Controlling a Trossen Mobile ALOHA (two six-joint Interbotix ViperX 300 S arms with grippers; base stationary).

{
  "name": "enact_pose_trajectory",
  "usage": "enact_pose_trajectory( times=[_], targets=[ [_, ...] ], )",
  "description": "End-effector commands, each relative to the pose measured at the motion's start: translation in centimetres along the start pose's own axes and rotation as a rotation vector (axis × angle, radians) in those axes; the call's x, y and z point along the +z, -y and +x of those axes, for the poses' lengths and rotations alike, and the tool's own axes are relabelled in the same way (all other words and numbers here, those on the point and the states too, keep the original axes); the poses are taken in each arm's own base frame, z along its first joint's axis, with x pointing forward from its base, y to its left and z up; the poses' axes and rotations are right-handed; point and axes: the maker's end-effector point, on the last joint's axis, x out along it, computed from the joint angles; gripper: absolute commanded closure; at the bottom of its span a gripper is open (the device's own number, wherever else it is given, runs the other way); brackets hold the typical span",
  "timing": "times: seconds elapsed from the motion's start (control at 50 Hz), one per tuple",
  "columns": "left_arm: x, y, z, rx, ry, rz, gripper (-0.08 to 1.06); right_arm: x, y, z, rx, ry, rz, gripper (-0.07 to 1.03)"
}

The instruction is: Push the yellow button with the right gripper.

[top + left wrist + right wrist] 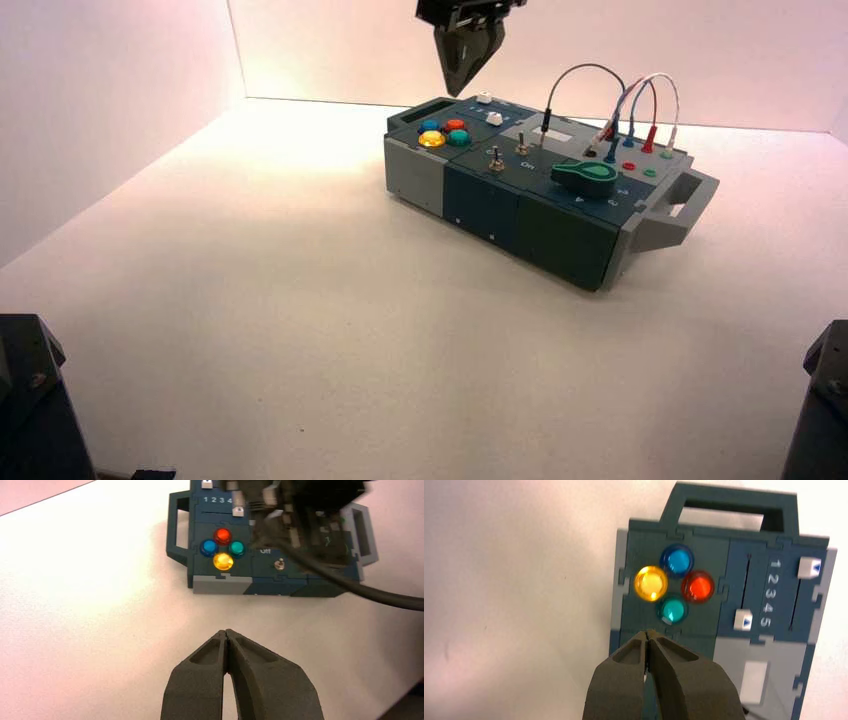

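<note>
While the right wrist cam shows the numbers 1–5 by the sliders, the overhead one gets the wires; yellow button sits near the box edge, right claw closed above the box, bare table out front

The box has "1 2 3 4 5" printed between its two sliders. "Off" stands near a switch; lettering by the knob is perhaps digits.
</note>
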Motion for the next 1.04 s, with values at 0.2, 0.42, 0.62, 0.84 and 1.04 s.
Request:
enact_pose_trajectory(
  times=[0.2, 0.42, 0.62, 0.84, 1.04],
  targets=[
    [0.2, -1.0, 1.1, 0.028, 0.009, -0.008, 1.01, -0.8, -0.5, -3.2, -0.019, 0.062, -0.007, 0.98],
    [0.2, -1.5, 1.4, 0.054, 0.035, -0.013, 1.01, -1.9, -0.7, -2.0, -0.020, 0.056, -0.004, 0.98],
    [0.2, -1.6, 1.5, 0.063, 0.040, -0.008, 1.01, -1.7, -0.6, -1.8, -0.026, 0.071, -0.004, 0.98],
    [0.2, -1.7, 1.4, 0.064, 0.040, -0.009, 1.01, -1.7, -0.7, -1.8, -0.023, 0.068, -0.001, 0.99],
    [0.1, -1.6, 1.4, 0.063, 0.039, -0.010, 1.01, -1.7, -0.7, -1.9, -0.021, 0.064, -0.001, 0.98]
  ],
)
